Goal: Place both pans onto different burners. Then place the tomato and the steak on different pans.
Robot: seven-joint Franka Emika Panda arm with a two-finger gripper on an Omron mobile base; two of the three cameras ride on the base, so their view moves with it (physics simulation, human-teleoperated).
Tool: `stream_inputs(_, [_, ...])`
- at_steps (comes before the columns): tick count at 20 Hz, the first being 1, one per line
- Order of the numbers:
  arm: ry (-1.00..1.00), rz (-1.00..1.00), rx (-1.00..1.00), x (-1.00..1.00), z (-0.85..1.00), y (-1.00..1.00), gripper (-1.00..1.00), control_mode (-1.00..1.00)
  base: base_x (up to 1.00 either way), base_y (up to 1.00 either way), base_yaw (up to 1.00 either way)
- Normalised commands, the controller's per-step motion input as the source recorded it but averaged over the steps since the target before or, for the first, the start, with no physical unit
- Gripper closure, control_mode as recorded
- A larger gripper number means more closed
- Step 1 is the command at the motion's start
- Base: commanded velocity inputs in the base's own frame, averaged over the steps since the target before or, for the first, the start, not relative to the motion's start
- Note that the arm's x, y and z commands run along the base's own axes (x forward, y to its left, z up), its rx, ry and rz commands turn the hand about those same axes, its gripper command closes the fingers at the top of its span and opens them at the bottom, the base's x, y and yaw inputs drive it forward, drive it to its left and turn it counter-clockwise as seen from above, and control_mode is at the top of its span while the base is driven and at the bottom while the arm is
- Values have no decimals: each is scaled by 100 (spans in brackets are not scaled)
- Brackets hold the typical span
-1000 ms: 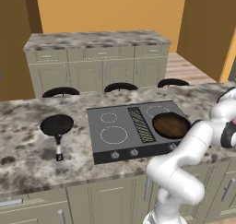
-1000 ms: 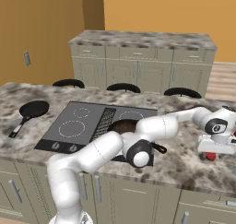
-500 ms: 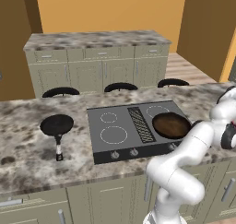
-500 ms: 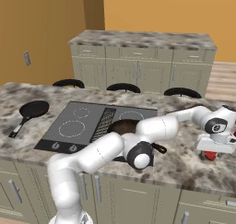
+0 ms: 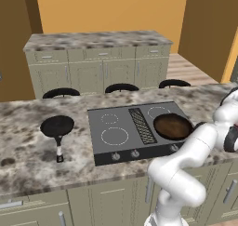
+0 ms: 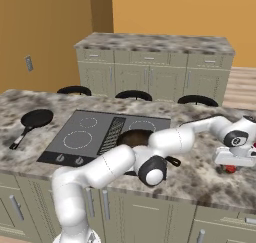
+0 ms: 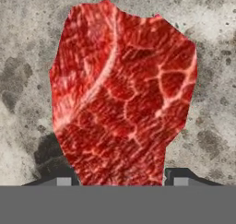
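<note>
Brown pan (image 5: 172,126) sits on the cooktop (image 5: 111,127), on the front right burner, nothing inside it; handle pokes toward the counter edge in the right base view. Black pan (image 5: 57,126) is off the cooktop, on the marble counter (image 5: 23,146) to its left, also bare inside, its long light-tipped handle pointing toward the front edge. Left burners (image 5: 114,136) have nothing on them.

Steak (image 7: 123,94): flat raw slab, deep red with pale pink marbling lines, irregular roundish outline, lying flat on the grey-speckled counter, well right of the cooktop, under the hand in the right base view (just a red sliver visible there).

Gripper (image 7: 120,179) is right down over the steak. Fingertips (image 7: 64,181) flank the slab's near end, one on each side, jaws partly spread. Can't tell whether the pads actually press the meat or sit just beside it, so grasp unconfirmed.
</note>
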Motion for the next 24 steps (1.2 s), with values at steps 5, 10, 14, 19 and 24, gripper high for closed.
stream_inputs(5, [-6, 0, -2, 0, -37, 15, 100, -100, 0, 0, 0])
stream_inputs(10, [-9, 0, -1, 0, -9, 11, 100, -100, 0, 0, 0])
stream_inputs(14, [-9, 0, 0, -11, 17, 12, 100, -100, 0, 0, 0])
stream_inputs(19, [0, -1, -1, -11, 58, 43, 100, -100, 0, 0, 0])
stream_inputs(24, [0, -6, -9, -22, 58, 72, 100, -100, 0, 0, 0])
